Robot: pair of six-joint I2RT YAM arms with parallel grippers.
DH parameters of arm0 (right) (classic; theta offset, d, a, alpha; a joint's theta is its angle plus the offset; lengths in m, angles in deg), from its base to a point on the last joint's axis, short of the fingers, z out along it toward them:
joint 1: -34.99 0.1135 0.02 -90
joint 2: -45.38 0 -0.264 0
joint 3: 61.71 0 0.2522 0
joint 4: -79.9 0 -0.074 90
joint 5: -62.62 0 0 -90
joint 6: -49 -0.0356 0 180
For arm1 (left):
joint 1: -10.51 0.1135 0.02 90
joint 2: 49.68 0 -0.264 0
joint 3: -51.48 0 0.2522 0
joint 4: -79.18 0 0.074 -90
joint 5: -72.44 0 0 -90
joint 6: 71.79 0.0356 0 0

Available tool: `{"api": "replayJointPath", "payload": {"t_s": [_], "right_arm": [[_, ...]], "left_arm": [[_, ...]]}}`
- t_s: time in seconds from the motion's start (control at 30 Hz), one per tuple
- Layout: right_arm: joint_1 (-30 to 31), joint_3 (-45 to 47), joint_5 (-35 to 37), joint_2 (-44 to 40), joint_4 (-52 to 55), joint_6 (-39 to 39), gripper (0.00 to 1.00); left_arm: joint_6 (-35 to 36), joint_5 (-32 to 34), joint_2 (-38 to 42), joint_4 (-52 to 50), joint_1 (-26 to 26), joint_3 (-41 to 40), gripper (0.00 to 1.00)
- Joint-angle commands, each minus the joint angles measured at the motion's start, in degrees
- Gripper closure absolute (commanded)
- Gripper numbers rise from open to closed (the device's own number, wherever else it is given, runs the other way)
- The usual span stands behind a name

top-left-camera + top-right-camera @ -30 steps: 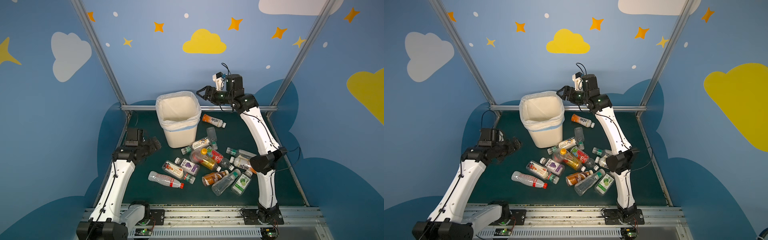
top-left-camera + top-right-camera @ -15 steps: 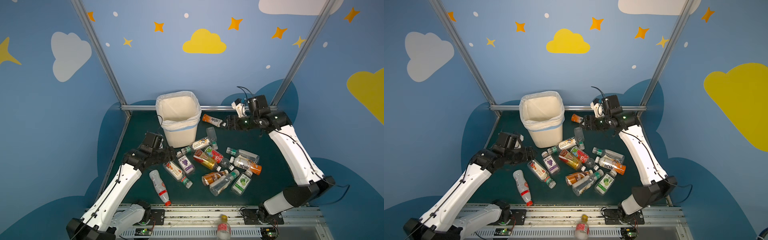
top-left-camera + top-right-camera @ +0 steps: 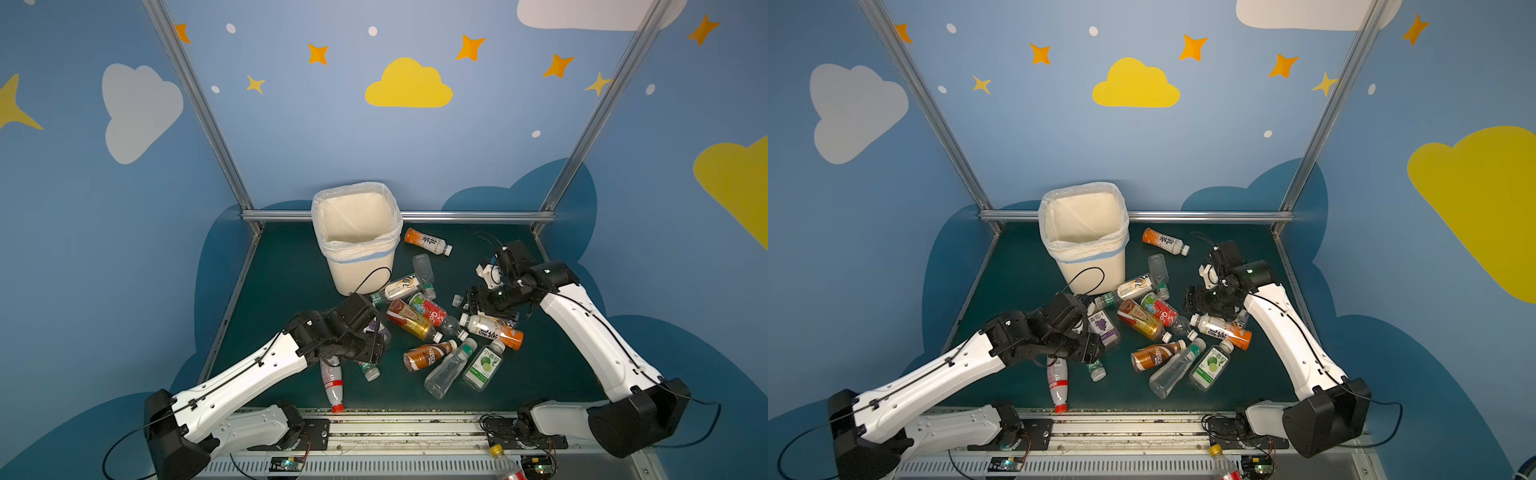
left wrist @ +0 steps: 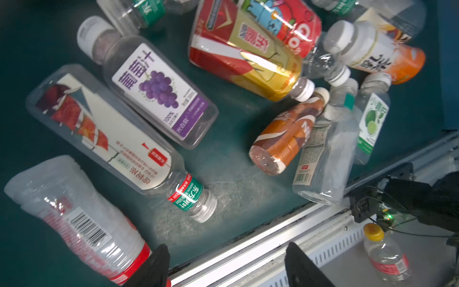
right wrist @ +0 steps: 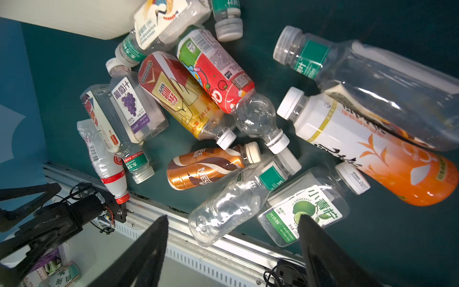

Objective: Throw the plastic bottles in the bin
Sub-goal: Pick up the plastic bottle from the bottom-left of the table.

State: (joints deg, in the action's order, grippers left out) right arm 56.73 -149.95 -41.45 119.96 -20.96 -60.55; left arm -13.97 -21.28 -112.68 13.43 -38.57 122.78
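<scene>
While left gripper (image 4: 226, 246) and right gripper (image 5: 233, 216) hang spread, the plastic bottles (image 3: 415, 324) lie beneath both.

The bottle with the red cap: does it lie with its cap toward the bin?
No, the red-capped bottle lies with its cap toward the front rail, pointing away from the bin.

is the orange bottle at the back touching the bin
Apart. In a top view a strip of green mat shows between the orange bottle and the bin.
</scene>
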Motion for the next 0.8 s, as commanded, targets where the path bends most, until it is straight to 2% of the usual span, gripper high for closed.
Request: {"api": "replayJointPath", "payload": {"t_s": [0.0, 0.17, 0.47, 0.57, 0.77], "right_arm": [[-0.14, 2.19, 0.54, -3.85, -0.82, -1.63, 0.17], [-0.82, 4.77, 2.48, -5.48, -1.67, -2.13, 0.17], [-5.25, 4.20, 2.66, -4.51, -0.35, 0.76, 0.17], [-5.77, 3.66, 2.01, -3.38, -0.33, 1.35, 0.17], [-6.20, 4.94, -1.15, -2.02, -3.25, 1.00, 0.17]], "left_arm": [[-7.88, 4.93, 1.41, 3.59, 0.94, -2.35, 0.25], [-11.39, 7.76, -2.65, 3.66, 1.51, -1.28, 0.25], [-4.54, 6.48, -12.89, 0.82, -5.90, 5.44, 0.26], [-6.33, 4.52, -13.59, 2.26, -6.12, 5.33, 0.26], [-9.49, 5.22, -12.43, 2.70, -6.12, 4.95, 0.27]]}}
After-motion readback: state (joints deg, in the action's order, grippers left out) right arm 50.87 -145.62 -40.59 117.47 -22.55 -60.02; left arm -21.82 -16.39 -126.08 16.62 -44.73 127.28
